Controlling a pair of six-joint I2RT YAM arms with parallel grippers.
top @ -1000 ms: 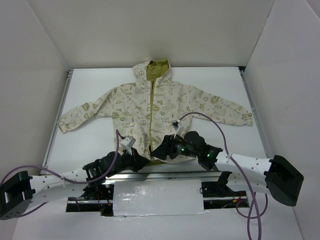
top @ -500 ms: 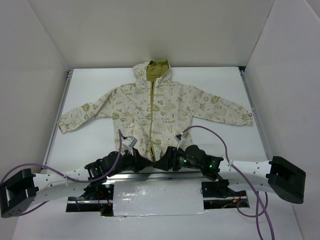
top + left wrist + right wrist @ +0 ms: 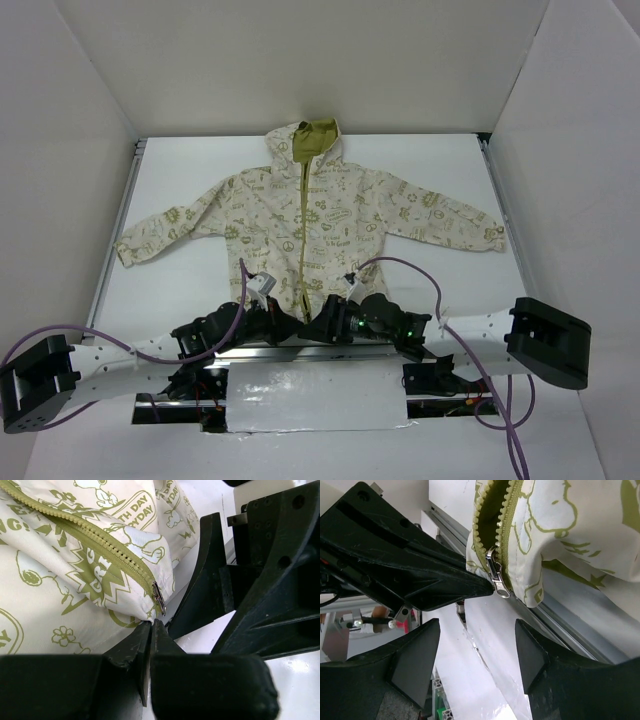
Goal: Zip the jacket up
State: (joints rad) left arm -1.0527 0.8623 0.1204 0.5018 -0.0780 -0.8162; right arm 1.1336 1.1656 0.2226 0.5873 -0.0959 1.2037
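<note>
The jacket [image 3: 300,215] lies flat on its back in the middle of the white table [image 3: 180,290], hood [image 3: 312,135] at the far side, sleeves spread out left and right, hem at the near edge over the metal rail [image 3: 300,346]; the olive zipper [image 3: 303,230] runs straight down the front from hood to hem. The silver zipper pull [image 3: 497,577] sits right at the bottom of the hem, hanging off the near edge; just above it the two rows of teeth stand a little apart, with olive lining showing between them.

The left gripper [image 3: 150,627] comes in low from the near left; its fingers are pressed together on the hem fabric just beside and below the pull. The right gripper [image 3: 476,622] faces it from the near right, jaws spread wide with nothing between them, and the pull hangs just ahead of the gap. The two grippers almost meet at the hem.

Purple cables [image 3: 410,268] loop up from both arms; plain white walls [image 3: 300,60] stand around the table.
</note>
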